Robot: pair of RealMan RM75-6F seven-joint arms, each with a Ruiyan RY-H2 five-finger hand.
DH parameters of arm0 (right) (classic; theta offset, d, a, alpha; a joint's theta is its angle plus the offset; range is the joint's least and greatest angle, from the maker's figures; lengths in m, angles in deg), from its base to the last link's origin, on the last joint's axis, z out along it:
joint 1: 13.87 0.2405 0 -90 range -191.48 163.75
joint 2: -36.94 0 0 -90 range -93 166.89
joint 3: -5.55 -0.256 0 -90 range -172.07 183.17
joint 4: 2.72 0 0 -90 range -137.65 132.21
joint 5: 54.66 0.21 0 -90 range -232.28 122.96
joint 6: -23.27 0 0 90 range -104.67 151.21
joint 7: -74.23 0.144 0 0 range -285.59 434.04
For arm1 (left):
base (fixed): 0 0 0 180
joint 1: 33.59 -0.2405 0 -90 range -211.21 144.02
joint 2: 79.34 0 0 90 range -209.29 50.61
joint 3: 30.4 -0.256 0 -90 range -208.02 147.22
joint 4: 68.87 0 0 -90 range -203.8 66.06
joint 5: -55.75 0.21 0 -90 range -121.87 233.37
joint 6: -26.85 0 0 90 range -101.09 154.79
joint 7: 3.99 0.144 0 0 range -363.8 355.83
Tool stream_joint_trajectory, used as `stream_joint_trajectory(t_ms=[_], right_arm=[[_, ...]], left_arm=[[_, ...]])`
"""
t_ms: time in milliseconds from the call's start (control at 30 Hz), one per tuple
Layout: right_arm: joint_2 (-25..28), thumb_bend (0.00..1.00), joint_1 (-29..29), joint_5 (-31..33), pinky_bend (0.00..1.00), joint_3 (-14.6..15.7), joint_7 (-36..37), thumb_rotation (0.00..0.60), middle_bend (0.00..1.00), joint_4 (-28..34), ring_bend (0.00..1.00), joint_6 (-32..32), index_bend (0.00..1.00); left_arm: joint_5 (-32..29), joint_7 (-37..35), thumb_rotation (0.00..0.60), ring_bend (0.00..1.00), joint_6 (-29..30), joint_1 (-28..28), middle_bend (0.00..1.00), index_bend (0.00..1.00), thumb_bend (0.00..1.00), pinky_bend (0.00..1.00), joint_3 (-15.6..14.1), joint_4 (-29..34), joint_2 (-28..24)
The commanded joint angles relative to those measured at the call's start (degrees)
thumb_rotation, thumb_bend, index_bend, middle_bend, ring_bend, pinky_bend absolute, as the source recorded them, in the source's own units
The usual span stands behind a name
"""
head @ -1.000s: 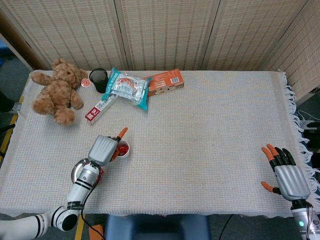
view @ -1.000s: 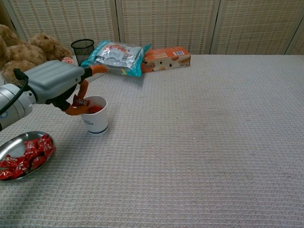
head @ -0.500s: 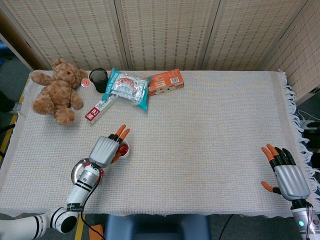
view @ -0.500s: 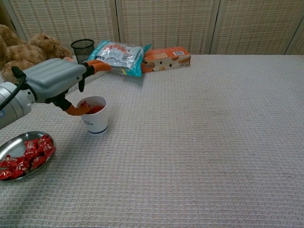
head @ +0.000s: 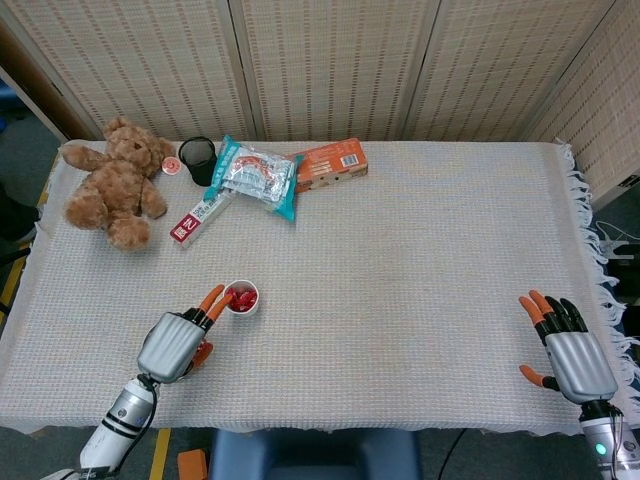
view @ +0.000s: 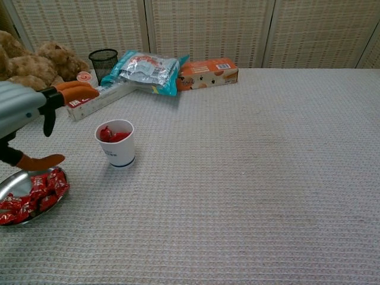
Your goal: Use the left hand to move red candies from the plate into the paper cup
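The white paper cup [head: 241,298] [view: 117,143] stands on the cloth with red candies inside. A metal plate [view: 18,181] at the near left holds several red candies [view: 35,191]; in the head view it is mostly hidden under my left hand [head: 176,340] [view: 27,113]. That hand hovers over the plate, left of the cup, fingers spread and empty. My right hand [head: 565,345] hovers over the table's near right corner with fingers apart, holding nothing.
At the far left sit a teddy bear [head: 115,180], a black mesh cup [head: 198,159], a blue snack bag [head: 255,172], an orange box [head: 331,161] and a long red-and-white box [head: 203,215]. A fringed table edge [head: 585,215] runs along the right.
My left hand let a candy go into the cup, then drew back toward me and to the left, over the plate. The right hand barely moved.
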Motion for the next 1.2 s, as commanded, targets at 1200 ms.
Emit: stream_joint_trajectory(t_ms=[1200], right_arm=[[-0.14,0.09,-0.8,-6.02,0.0,1.41,2.91,0.6,0.0,-0.89,0.0,3.36,0.0]], left_arm=[[-3.88,-4.65,0.6,0.58,-1.03,-10.74,0.09,0.0,0.31,0.89,0.36,-19.53,7.7]])
